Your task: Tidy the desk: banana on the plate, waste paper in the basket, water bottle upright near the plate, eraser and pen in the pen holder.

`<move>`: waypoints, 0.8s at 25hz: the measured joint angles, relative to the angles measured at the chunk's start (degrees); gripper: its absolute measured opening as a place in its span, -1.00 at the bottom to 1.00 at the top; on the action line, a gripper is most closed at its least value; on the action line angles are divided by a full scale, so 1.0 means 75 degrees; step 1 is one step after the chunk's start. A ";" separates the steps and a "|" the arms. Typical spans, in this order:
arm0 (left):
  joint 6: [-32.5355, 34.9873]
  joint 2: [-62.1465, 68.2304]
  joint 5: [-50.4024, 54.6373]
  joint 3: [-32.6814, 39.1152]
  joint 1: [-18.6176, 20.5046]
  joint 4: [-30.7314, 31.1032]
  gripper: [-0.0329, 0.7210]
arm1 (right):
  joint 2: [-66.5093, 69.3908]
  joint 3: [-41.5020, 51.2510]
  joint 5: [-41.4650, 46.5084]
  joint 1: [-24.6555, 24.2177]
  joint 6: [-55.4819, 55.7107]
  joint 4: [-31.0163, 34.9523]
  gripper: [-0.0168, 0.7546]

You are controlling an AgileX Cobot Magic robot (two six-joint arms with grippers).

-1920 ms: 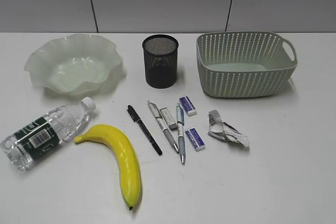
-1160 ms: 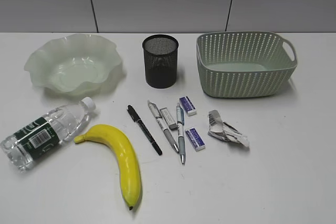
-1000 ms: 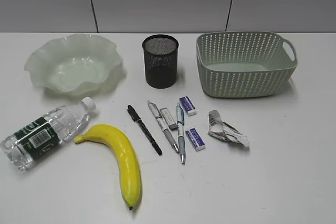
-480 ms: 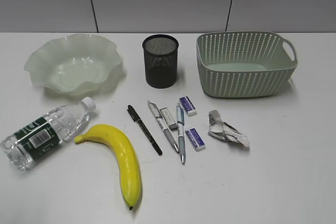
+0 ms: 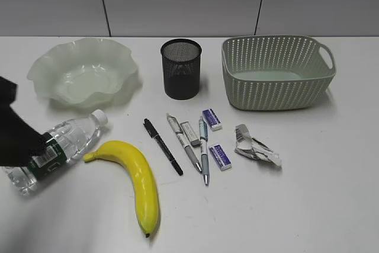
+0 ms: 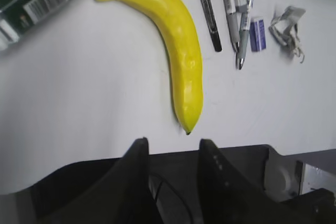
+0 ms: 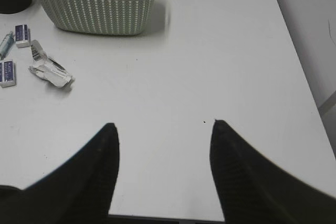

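since half a second ago my left arm (image 5: 15, 128) is pushing in from the left edge of the exterior view, a dark blur now covering part of the water bottle (image 5: 65, 140); nothing on the desk (image 5: 284, 205) is shifting.

my left gripper (image 6: 170, 148) is holding its fingers (image 6: 137, 156) a narrow gap apart, gripping nothing, hanging high up at the left, well away from the dark tip of the banana (image 6: 181, 45). my right gripper (image 7: 163, 135) is spreading its two fingers (image 7: 107, 145) wide apart, empty, over bare desk well clear of the banana.

taking the banana as my mark: it is lying flat on the desk, its stem end just beside the water bottle, which is lying on its side to the left with its cap toward the plate (image 5: 59, 87). the plate is sitting behind the bottle. to the right of the banana a black pen (image 5: 162, 146) and two grey pens (image 5: 183, 142) are lying side by side, with three erasers (image 5: 219, 156) among them. farther right is the waste paper (image 5: 254, 146). behind the pens the pen holder (image 5: 181, 69) is standing upright, and the basket (image 5: 277, 72) is sitting to its right.
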 joint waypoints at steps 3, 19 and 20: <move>-0.0494 0.1097 -0.0520 -0.0378 -0.0865 0.0059 -0.24 | 0.0000 0.0000 0.0000 0.0000 0.0000 0.0000 0.20; -0.3076 0.5851 -0.0575 -0.3697 -0.2867 0.2316 0.53 | 0.0000 0.0000 0.0000 0.0000 0.0000 0.0000 0.20; -0.3218 0.6039 -0.0486 -0.3823 -0.2867 0.2468 0.54 | 0.0000 0.0000 0.0000 0.0000 0.0000 0.0000 0.20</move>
